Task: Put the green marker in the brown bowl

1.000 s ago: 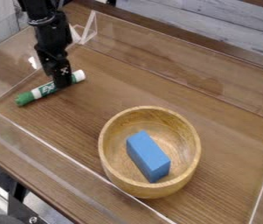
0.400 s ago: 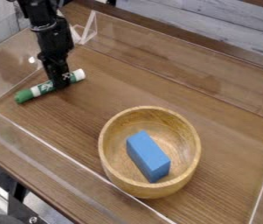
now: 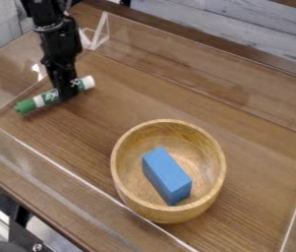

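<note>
The green marker (image 3: pixel 37 103) lies on the wooden table at the left, its dark green cap toward the lower left and its white barrel toward the upper right. My gripper (image 3: pixel 66 93) points straight down onto the marker's middle, its black fingers shut on the barrel. The marker still rests on the table. The brown bowl (image 3: pixel 135 144) sits at the lower right, well apart from the gripper.
A blue rectangular block (image 3: pixel 166 175) lies inside the bowl. Clear plastic walls (image 3: pixel 58 169) ring the table, with an upright clear panel (image 3: pixel 100 32) just behind the arm. Bare wood (image 3: pixel 177 89) stretches between marker and bowl.
The fingers have closed in on the marker's barrel. The arm has stayed in place and the marker has barely shifted.
</note>
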Available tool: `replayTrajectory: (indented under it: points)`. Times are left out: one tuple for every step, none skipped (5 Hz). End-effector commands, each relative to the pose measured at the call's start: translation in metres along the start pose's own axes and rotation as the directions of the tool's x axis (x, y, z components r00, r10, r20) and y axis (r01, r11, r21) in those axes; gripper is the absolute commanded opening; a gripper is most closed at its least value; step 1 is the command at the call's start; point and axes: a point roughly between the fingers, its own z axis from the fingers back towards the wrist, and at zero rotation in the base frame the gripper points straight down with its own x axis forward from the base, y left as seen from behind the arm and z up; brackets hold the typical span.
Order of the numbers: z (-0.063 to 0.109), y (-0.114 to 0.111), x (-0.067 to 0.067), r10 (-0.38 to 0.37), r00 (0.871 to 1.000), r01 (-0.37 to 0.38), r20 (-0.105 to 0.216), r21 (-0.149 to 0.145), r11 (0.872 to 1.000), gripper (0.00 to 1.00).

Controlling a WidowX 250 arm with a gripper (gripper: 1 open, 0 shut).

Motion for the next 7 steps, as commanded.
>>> replayTrajectory:
  points:
    - [0.043, 0.001, 0.01, -0.009, 0.999, 0.004, 0.046, 0.094, 0.996, 0.0]
    - [0.057, -0.006, 0.014, -0.004, 0.999, 0.0, 0.041, 0.112, 0.994, 0.0]
    - [0.067, -0.03, 0.019, 0.015, 0.998, -0.022, 0.056, 0.116, 0.993, 0.0]
    - [0.07, -0.061, 0.027, 0.025, 0.997, -0.033, 0.069, 0.112, 0.993, 0.0]
    - [0.07, -0.09, 0.034, 0.01, 0.997, -0.018, 0.076, 0.11, 0.994, 0.0]
    - [0.071, -0.099, 0.033, -0.004, 0.997, -0.006, 0.079, 0.117, 0.993, 0.0]
    - [0.071, -0.102, 0.031, -0.011, 0.997, 0.001, 0.082, 0.121, 0.993, 0.0]
